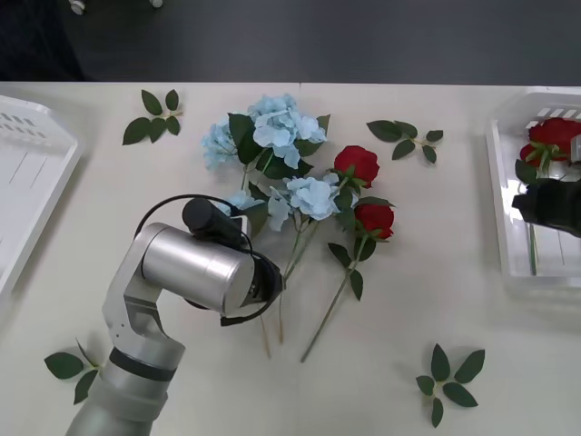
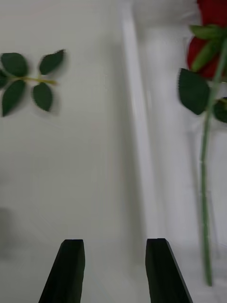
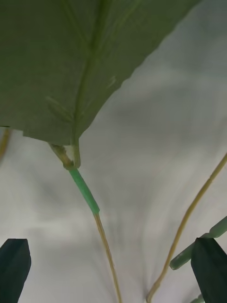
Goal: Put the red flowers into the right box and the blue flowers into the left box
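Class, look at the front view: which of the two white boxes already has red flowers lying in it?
The right box, at the table's right edge beside the right tool. Red flowers lie inside it, while the left box holds no flowers.

Pale table (image 1: 454, 300); beyond it dark floor (image 1: 363, 41), probably carpet.

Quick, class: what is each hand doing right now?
Left hand: open, empty, low over the blue flowers' stems.
Right hand: open, empty, at the right box rim.
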`<action>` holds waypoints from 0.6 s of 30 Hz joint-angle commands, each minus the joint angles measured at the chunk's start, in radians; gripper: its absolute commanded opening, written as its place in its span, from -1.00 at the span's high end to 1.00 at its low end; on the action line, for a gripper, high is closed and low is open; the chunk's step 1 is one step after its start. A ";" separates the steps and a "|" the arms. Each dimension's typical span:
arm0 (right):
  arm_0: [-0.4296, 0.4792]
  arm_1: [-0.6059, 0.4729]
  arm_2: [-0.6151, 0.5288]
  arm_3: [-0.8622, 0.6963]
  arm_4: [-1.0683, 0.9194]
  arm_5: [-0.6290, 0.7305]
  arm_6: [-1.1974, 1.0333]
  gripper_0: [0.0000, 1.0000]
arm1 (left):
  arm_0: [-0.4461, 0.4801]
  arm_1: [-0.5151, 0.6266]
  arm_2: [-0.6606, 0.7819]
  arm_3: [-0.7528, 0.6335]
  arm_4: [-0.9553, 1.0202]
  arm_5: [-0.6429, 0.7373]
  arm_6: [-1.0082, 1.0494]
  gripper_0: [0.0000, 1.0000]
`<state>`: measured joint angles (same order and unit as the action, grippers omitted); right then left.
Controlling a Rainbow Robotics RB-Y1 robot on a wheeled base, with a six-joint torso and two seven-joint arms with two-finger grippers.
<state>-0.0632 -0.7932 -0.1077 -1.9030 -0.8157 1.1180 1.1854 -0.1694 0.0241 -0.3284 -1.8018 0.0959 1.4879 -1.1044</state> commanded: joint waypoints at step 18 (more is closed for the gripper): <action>0.045 -0.024 -0.193 -0.246 -0.666 0.121 0.135 0.25 | -0.032 -0.003 -0.046 0.061 -0.039 -0.067 0.049 -0.42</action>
<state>-0.0305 -0.7928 -0.3388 -2.1187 -1.4681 1.2419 1.2072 -0.1708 0.0242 -0.3595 -1.7353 0.0596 1.4281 -1.1044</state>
